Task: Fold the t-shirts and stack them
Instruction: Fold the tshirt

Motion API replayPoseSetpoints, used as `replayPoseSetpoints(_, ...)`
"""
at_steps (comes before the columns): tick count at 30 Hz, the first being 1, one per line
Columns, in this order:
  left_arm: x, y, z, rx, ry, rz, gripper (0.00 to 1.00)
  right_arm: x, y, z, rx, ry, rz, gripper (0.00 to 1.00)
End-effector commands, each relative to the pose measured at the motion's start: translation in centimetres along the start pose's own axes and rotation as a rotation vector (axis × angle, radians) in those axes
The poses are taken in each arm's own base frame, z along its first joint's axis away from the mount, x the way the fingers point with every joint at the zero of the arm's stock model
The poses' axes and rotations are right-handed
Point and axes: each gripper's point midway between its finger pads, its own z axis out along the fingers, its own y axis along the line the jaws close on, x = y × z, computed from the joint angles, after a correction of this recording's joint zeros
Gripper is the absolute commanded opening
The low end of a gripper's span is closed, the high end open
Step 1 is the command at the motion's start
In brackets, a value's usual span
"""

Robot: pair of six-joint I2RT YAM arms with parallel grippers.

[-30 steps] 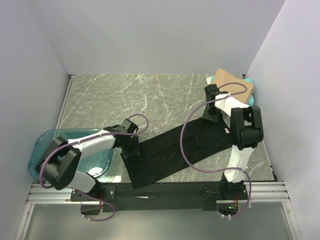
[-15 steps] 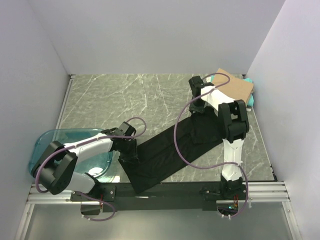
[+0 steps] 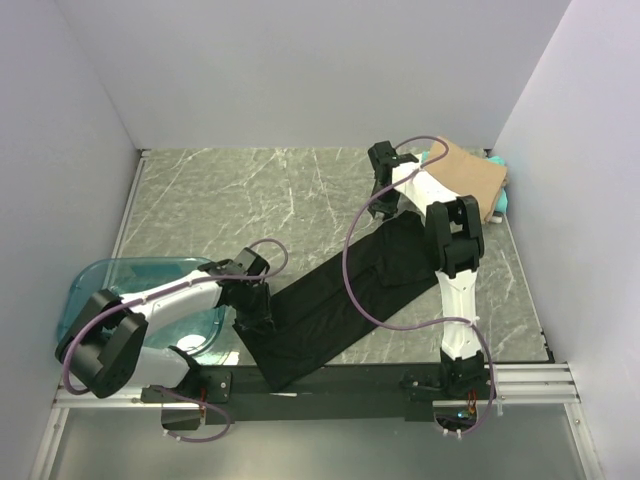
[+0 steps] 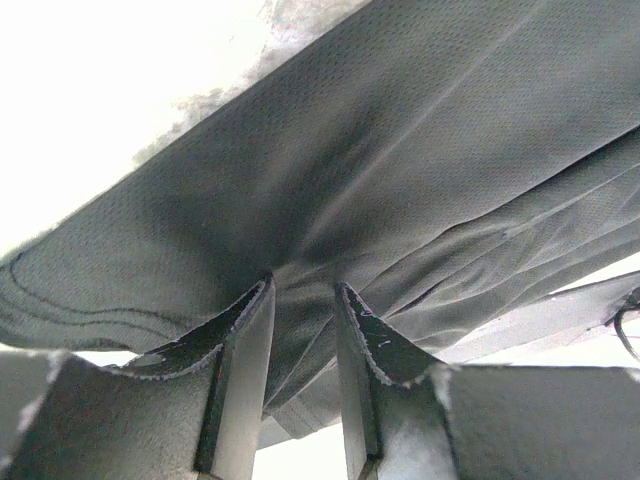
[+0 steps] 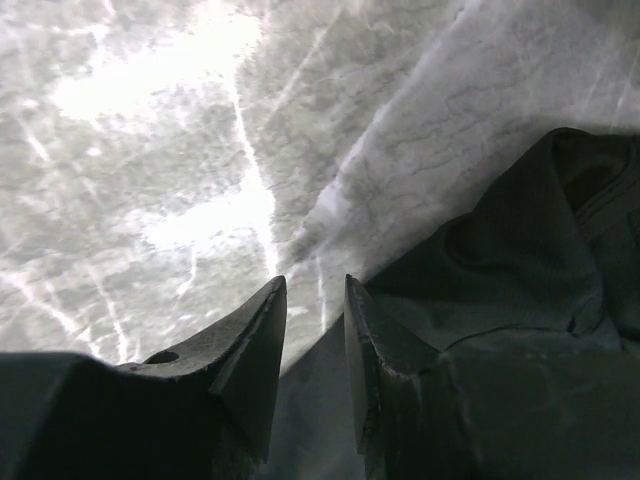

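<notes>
A black t-shirt (image 3: 330, 300) lies folded into a long strip running diagonally across the marble table, from the near middle to the far right. My left gripper (image 3: 255, 310) is part open over the strip's near left end; in the left wrist view the cloth (image 4: 400, 150) lies beneath the parted fingertips. My right gripper (image 3: 383, 216) is at the strip's far end, its jaws almost closed with dark cloth (image 5: 540, 230) running between them (image 5: 315, 290). A stack of folded shirts, tan (image 3: 470, 172) on top of teal (image 3: 497, 160), sits at the far right corner.
A clear blue plastic bin (image 3: 90, 290) stands at the near left, beside the left arm. White walls close in the table on the left, back and right. Purple cables loop off both arms over the shirt.
My right gripper has moved left and farther back, carrying the shirt's far end with it. My left gripper has shifted slightly nearer. The shirt strip now lies at a steeper diagonal.
</notes>
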Motion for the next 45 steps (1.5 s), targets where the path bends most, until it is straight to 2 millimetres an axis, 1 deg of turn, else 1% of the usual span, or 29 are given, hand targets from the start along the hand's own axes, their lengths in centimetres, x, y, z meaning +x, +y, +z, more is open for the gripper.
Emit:
replayPoseSetpoints(1,-0.8,-0.9,-1.0,-0.001,-0.028,-0.001,0.37,-2.0,1.4,-3.2,-0.052,-0.053,0.015,0.38)
replayPoseSetpoints(2,-1.0,-1.1,-1.1,-0.001,-0.030,-0.001,0.37,-3.0,1.6,-4.4,-0.063,-0.083,0.019,0.38)
replayPoseSetpoints(4,-1.7,-1.9,-1.6,0.012,-0.052,0.008,0.37,-3.5,1.5,-5.7,-0.064,-0.099,0.025,0.38)
replayPoseSetpoints(5,-2.0,-2.1,-1.8,0.016,-0.060,0.011,0.37,-4.2,1.2,-6.9,-0.074,-0.122,0.038,0.38)
replayPoseSetpoints(6,-2.5,-2.8,-2.3,0.028,-0.075,0.017,0.37,-4.2,1.0,-7.3,-0.073,-0.127,0.044,0.38)
replayPoseSetpoints(7,-3.0,-3.2,-2.7,0.031,-0.090,0.026,0.37,-4.3,0.4,-7.9,-0.071,-0.137,0.060,0.38)
replayPoseSetpoints(8,-2.9,-3.0,-2.7,0.024,-0.089,0.028,0.37,-4.1,0.1,-8.1,-0.067,-0.139,0.063,0.39)
replayPoseSetpoints(9,-3.4,-3.6,-3.1,0.035,-0.103,0.036,0.37,-4.2,-0.6,-8.2,-0.057,-0.146,0.075,0.39)
replayPoseSetpoints(10,-3.6,-3.8,-3.2,0.036,-0.107,0.041,0.37,-4.0,-1.1,-8.1,-0.050,-0.142,0.082,0.39)
replayPoseSetpoints(11,-3.7,-4.0,-3.2,0.040,-0.106,0.042,0.37,-3.5,-1.7,-7.7,-0.038,-0.131,0.088,0.39)
replayPoseSetpoints(14,-4.0,-4.6,-3.2,0.057,-0.103,0.050,0.37,-3.2,-3.7,-6.9,0.010,-0.123,0.099,0.40)
replayPoseSetpoints(15,-4.0,-4.7,-3.2,0.061,-0.103,0.050,0.37,-3.2,-4.1,-6.7,0.025,-0.124,0.099,0.40)
replayPoseSetpoints(16,-4.0,-4.7,-3.1,0.060,-0.102,0.052,0.37,-3.4,-5.1,-6.5,0.053,-0.128,0.108,0.41)
replayPoseSetpoints(17,-4.0,-4.7,-3.2,0.061,-0.103,0.054,0.37,-3.3,-5.5,-6.1,0.067,-0.123,0.109,0.41)
replayPoseSetpoints(19,-4.0,-4.6,-3.2,0.059,-0.108,0.054,0.37,-3.7,-6.5,-5.5,0.089,-0.129,0.131,0.42)
replayPoseSetpoints(20,-4.0,-4.5,-3.3,0.058,-0.109,0.055,0.37,-3.5,-7.0,-5.0,0.104,-0.121,0.136,0.42)
replayPoseSetpoints(21,-3.9,-4.5,-3.3,0.059,-0.108,0.055,0.37,-3.8,-7.3,-4.7,0.110,-0.126,0.147,0.43)
replayPoseSetpoints(22,-3.8,-4.4,-3.3,0.059,-0.106,0.055,0.38,-3.7,-7.4,-4.4,0.116,-0.121,0.145,0.43)
replayPoseSetpoints(23,-3.7,-4.5,-3.3,0.063,-0.101,0.058,0.37,-3.7,-8.0,-3.8,0.136,-0.117,0.156,0.43)
replayPoseSetpoints(26,-3.0,-4.4,-3.0,0.079,-0.073,0.065,0.37,-4.0,-8.7,-2.5,0.157,-0.108,0.157,0.43)
replayPoseSetpoints(29,-2.9,-4.1,-2.8,0.072,-0.070,0.066,0.37,-4.2,-8.7,-1.4,0.165,-0.109,0.151,0.43)
replayPoseSetpoints(34,-2.6,-3.7,-2.2,0.051,-0.040,0.068,0.37,-4.7,-8.7,-0.3,0.169,-0.115,0.156,0.42)
replayPoseSetpoints(39,-2.8,-4.0,-2.2,0.050,-0.036,0.080,0.36,-5.3,-8.3,0.1,0.157,-0.124,0.162,0.42)
replayPoseSetpoints(44,-2.9,-3.6,-1.7,0.021,-0.021,0.085,0.36,-5.4,-7.6,0.8,0.143,-0.105,0.155,0.42)
replayPoseSetpoints(45,-2.8,-3.5,-1.5,0.013,-0.015,0.084,0.36,-5.5,-7.4,0.8,0.135,-0.108,0.149,0.38)
